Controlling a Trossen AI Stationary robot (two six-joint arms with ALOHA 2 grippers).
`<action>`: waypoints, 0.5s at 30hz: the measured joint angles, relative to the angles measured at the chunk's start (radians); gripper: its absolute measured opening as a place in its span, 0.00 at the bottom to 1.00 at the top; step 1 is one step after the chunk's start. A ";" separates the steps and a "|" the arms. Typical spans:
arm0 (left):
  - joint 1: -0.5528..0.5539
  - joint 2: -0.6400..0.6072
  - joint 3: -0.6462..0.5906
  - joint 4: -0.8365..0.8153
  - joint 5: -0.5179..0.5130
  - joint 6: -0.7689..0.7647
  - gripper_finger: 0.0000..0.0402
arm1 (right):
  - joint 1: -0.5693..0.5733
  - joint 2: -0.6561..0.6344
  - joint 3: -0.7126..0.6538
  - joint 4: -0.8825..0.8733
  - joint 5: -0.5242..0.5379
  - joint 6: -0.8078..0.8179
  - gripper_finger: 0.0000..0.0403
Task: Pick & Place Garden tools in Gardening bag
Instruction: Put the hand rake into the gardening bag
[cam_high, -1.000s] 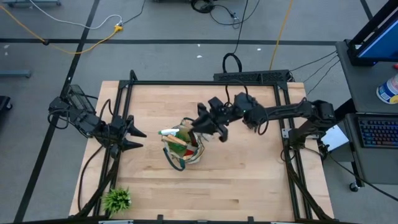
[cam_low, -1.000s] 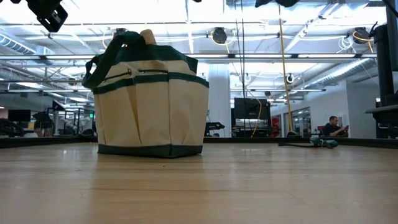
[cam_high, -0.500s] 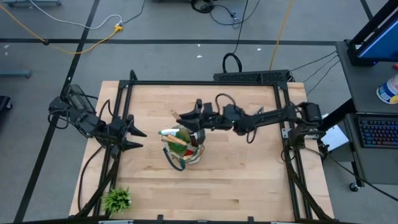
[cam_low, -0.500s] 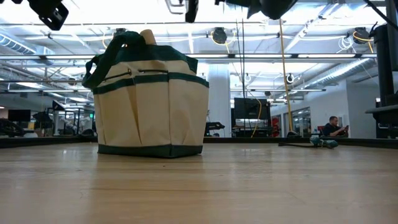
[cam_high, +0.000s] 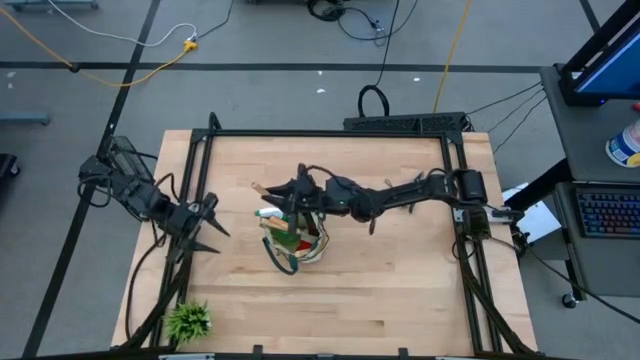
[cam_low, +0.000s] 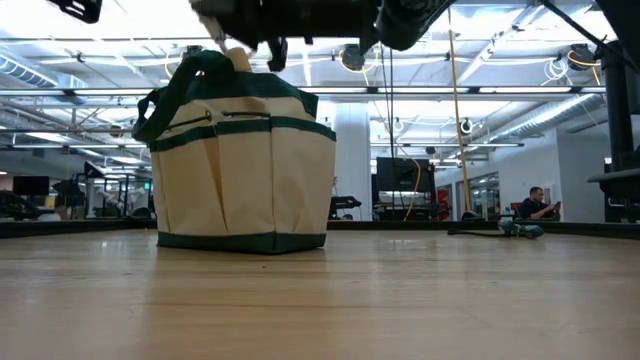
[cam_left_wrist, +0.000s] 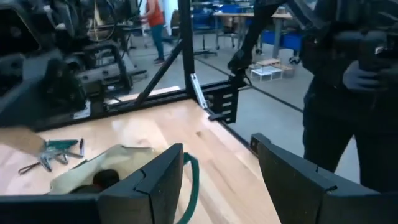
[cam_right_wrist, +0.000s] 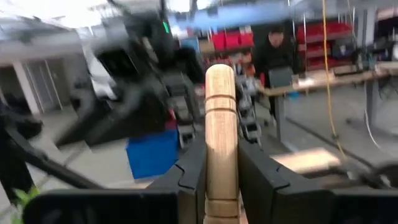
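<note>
The right gripper (cam_high: 292, 192), clamped on a wooden tool handle (cam_right_wrist: 221, 146), has swung across from over the bag's back-right side to its back-left edge, so the drop looks close. The left gripper (cam_high: 208, 226) waits open at the bench's (cam_high: 400, 290) left edge. The tool's metal end is hidden; other tools inside show only as tips.

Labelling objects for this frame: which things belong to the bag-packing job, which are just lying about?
Job:
- gardening bag, tools already inside
- wooden-handled tool, clamped in the right gripper above the bag
- left gripper, open, waiting at the table's left edge

Lying about:
- small spiky green plant, near left corner
- table
</note>
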 joint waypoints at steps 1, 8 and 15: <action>0.000 0.000 0.000 -0.005 -0.002 -0.002 0.54 | -0.001 0.000 0.000 -0.028 0.003 -0.001 0.14; 0.001 -0.001 -0.013 -0.028 -0.069 -0.007 0.54 | 0.000 -0.002 0.000 -0.104 0.050 -0.023 0.14; 0.001 -0.001 -0.037 -0.011 -0.062 -0.026 0.54 | 0.027 -0.002 0.000 -0.181 0.048 0.006 0.14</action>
